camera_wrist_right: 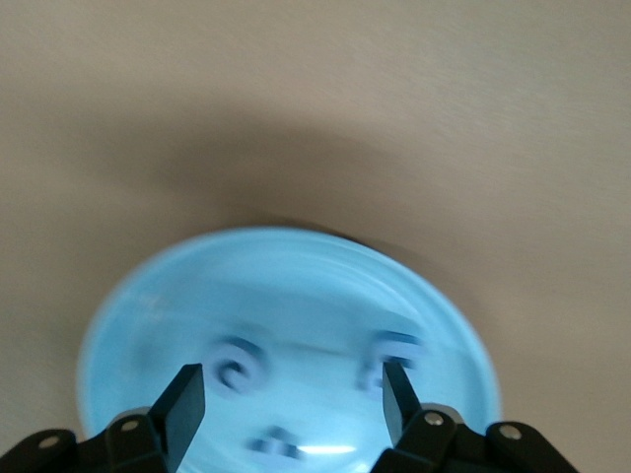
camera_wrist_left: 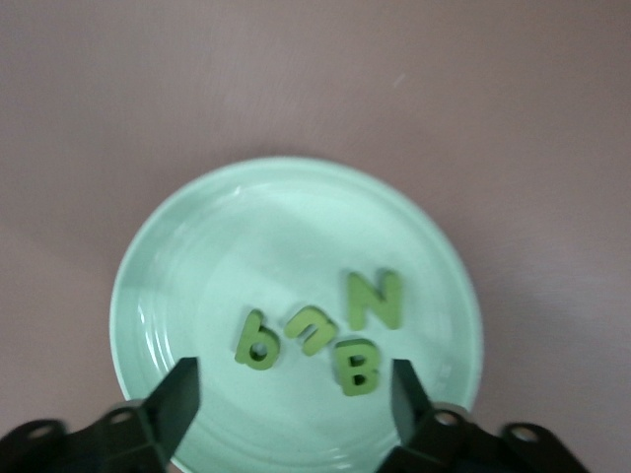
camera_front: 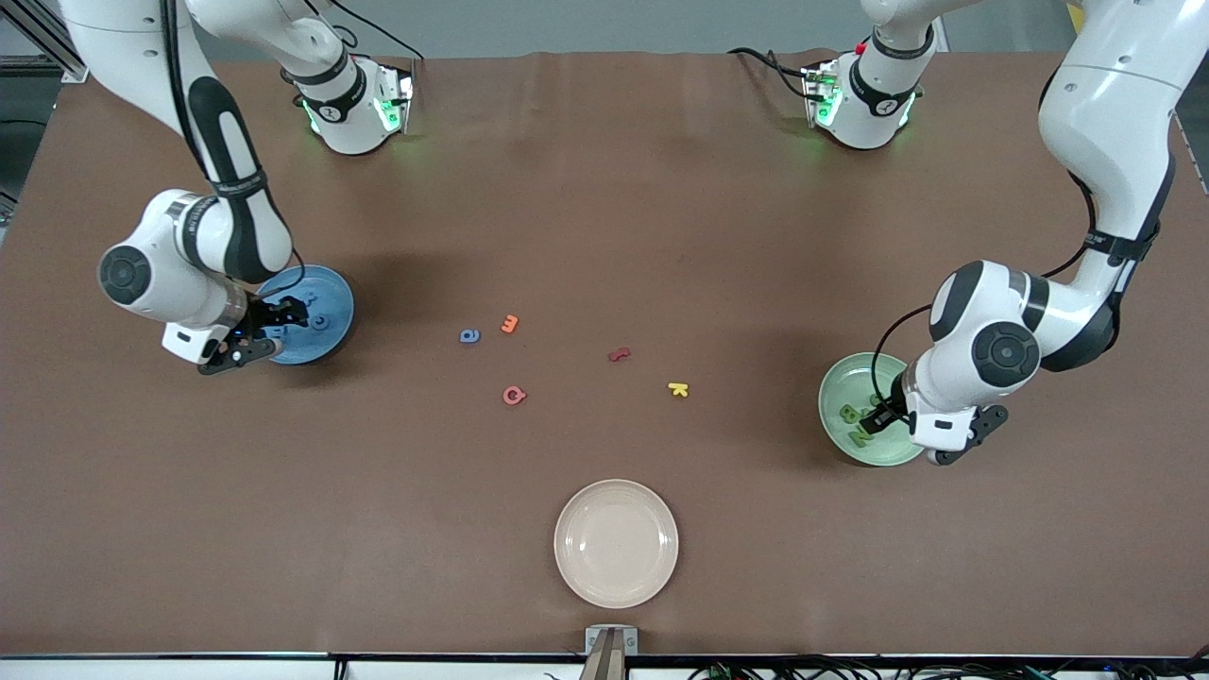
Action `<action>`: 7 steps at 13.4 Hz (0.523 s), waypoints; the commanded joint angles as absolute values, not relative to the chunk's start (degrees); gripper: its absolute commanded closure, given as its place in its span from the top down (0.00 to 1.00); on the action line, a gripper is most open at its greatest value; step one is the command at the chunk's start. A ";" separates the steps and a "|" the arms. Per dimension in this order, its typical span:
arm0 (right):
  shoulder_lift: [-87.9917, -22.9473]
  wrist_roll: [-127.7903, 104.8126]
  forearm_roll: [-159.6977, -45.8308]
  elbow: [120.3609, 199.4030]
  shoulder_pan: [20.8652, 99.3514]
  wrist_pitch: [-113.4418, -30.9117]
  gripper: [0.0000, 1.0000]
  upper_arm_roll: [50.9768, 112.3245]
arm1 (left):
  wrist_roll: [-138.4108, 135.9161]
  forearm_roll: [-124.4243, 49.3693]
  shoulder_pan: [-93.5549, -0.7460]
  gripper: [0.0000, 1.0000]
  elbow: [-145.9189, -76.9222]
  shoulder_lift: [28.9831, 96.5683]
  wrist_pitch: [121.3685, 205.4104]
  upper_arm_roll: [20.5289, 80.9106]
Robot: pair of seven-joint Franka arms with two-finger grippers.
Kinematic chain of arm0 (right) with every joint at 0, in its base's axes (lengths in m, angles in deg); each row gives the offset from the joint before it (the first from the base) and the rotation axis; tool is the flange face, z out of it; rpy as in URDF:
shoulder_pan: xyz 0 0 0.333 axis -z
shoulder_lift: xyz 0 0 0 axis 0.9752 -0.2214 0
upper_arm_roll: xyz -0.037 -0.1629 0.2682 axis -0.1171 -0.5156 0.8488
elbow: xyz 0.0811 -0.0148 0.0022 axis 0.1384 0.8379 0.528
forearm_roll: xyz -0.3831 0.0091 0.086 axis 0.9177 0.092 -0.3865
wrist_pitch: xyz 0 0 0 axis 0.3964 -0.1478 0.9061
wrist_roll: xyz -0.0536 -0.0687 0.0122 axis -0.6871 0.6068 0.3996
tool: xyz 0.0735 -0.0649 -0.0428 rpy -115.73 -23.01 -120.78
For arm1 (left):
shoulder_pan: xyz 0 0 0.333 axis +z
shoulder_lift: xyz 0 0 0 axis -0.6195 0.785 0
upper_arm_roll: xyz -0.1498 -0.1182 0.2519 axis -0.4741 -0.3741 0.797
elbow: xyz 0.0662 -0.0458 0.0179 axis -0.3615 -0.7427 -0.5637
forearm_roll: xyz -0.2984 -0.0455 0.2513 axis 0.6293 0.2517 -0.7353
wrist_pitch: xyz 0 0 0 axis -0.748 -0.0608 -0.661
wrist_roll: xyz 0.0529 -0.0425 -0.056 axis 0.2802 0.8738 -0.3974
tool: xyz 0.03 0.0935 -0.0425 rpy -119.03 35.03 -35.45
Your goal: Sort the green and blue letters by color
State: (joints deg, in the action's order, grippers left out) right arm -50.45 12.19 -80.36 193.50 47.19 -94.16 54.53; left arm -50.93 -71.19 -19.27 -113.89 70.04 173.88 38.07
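Two robot hands hang over two plates of toy letters

At the left of the front view, the right gripper (camera_front: pixel 253 332) is spread wide with nothing in it over the round blue plate (camera_front: pixel 331 300) holding three blue letters (camera_wrist_right: pixel 239 363); one small blue letter (camera_front: pixel 469 335) lies mid-table; at the right, the left gripper (camera_front: pixel 883 416) gapes empty over the round green plate (camera_wrist_left: pixel 296 212) with four olive green letters (camera_wrist_left: pixel 373 300)

Olive green letters (camera_wrist_left: pixel 325 330) are seen in a pale green plate (camera_wrist_left: pixel 197 227), blue letters (camera_wrist_right: pixel 242 363) in a blue plate (camera_wrist_right: pixel 296 266); a cream plate (camera_front: pixel 616 543) is set on the brown table (camera_front: pixel 604 189).
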 commanded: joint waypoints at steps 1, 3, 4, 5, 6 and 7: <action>-49.14 -0.21 -80.60 193.84 41.37 -94.46 0.83 54.40 | -42.30 -71.48 -18.85 1.00 -112.09 61.96 168.07 37.76; -49.32 -8.66 -81.29 193.31 36.97 -94.54 0.84 54.49 | -34.64 -70.60 -18.68 1.00 -107.54 58.44 160.79 36.01; -49.49 -11.57 -83.39 192.96 34.69 -94.72 0.84 54.49 | -32.26 -70.60 -18.59 1.00 -104.38 57.81 156.83 35.13; -49.67 -13.34 -86.28 192.35 32.41 -94.98 0.84 54.49 | -30.32 -69.47 -18.59 1.00 -100.86 57.63 152.88 33.90; -49.85 -14.49 -89.01 191.91 30.38 -95.07 0.84 54.41 | -28.83 -67.98 -18.59 1.00 -97.44 57.63 149.01 33.28; -50.20 -15.80 -91.38 191.21 28.53 -95.16 0.84 54.49 | -27.42 -67.01 -18.68 1.00 -94.10 57.63 144.45 32.75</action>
State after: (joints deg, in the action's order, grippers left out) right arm -50.33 -13.10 -87.28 192.14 31.61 -95.12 55.06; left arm -31.01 -68.91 -18.91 -100.27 56.63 151.29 34.02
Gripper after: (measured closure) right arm 0.159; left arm 0.000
